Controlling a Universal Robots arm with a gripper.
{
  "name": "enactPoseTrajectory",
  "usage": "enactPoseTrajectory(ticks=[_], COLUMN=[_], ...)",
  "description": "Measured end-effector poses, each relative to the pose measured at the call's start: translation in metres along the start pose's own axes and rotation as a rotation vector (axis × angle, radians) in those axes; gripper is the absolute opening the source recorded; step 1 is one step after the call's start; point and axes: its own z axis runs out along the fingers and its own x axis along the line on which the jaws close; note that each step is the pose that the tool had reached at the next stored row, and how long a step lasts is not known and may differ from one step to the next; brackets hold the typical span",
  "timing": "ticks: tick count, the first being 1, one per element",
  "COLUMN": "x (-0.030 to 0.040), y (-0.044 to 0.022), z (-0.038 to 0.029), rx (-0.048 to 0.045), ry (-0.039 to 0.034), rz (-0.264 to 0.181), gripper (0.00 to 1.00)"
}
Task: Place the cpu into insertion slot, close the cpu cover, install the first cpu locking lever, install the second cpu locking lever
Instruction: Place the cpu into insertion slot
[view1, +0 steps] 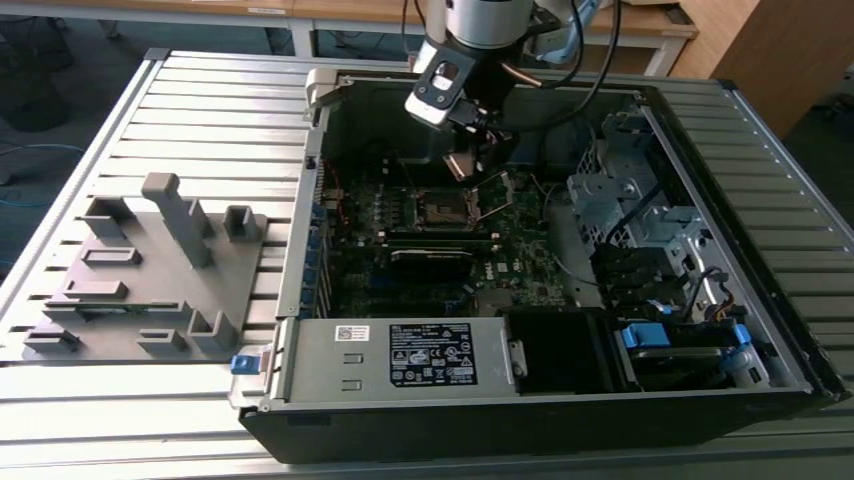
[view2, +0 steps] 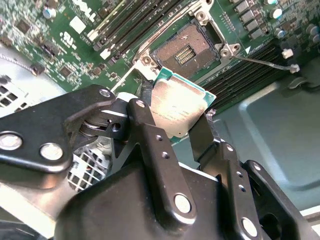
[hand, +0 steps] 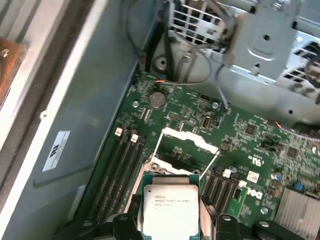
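Note:
My gripper (view1: 463, 163) hangs inside the open computer case, shut on the cpu (view2: 177, 107), a flat square chip with a silver-grey top. Its black fingers (view2: 145, 125) clamp two opposite edges of the chip. The cpu (hand: 170, 207) floats a little above the green motherboard, just short of the insertion slot (view2: 187, 50), whose dark square recess lies open. In the exterior view the insertion slot (view1: 443, 207) sits just below the gripper. The cpu cover (hand: 187, 139) stands raised at the right side of the socket. A thin wire lever (view2: 260, 62) sticks out beside the socket.
A grey fixture plate (view1: 147, 270) with upright blocks lies at the exterior view's left. Within the case (view1: 320, 200) are a power supply box (view1: 400, 355), a metal drive cage (view1: 627, 200) and cables. Long memory slots (hand: 120, 165) run beside the socket.

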Motion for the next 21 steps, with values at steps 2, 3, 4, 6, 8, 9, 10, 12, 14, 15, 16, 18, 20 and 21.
enactPoseTrajectory(ticks=[2, 3, 4, 6, 8, 9, 10, 12, 14, 15, 16, 18, 20, 21], x=[0.0, 0.0, 0.0, -0.0001, -0.0001, -0.0001, -0.0001, -0.0001, -0.0001, -0.0001, -0.0001, -0.0001, -0.0002, -0.0002], y=[-0.0001, -0.0001, -0.0001, -0.0002, -0.0003, -0.0003, -0.0003, -0.0004, -0.0005, -0.0005, -0.0005, -0.0006, -0.0007, -0.0007], z=[0.0006, 0.001, 0.0014, 0.0021, 0.0029, 0.0033, 0.0036, 0.0044, 0.0051, 0.0055, 0.0058, 0.0066, 0.0073, 0.0073], rx=[-0.0008, -0.0011, -0.0014, -0.0021, -0.0028, -0.0031, -0.0034, -0.0041, -0.0048, -0.0051, -0.0054, -0.006, -0.0067, -0.0068], ry=[-0.0033, -0.0049, -0.0066, -0.0101, -0.0134, -0.0151, -0.0169, -0.0202, -0.0237, -0.0254, -0.0271, -0.0304, -0.0339, -0.0347], rz=[0.036, 0.054, 0.072, 0.108, 0.144, 0.162, 0.18, 0.216, 0.253, 0.271, 0.289, 0.325, 0.362, 0.371], gripper=[0.54, 0.54, 0.54, 0.54, 0.54, 0.54, 0.54, 0.54, 0.54, 0.54, 0.54, 0.54, 0.54, 0.54])
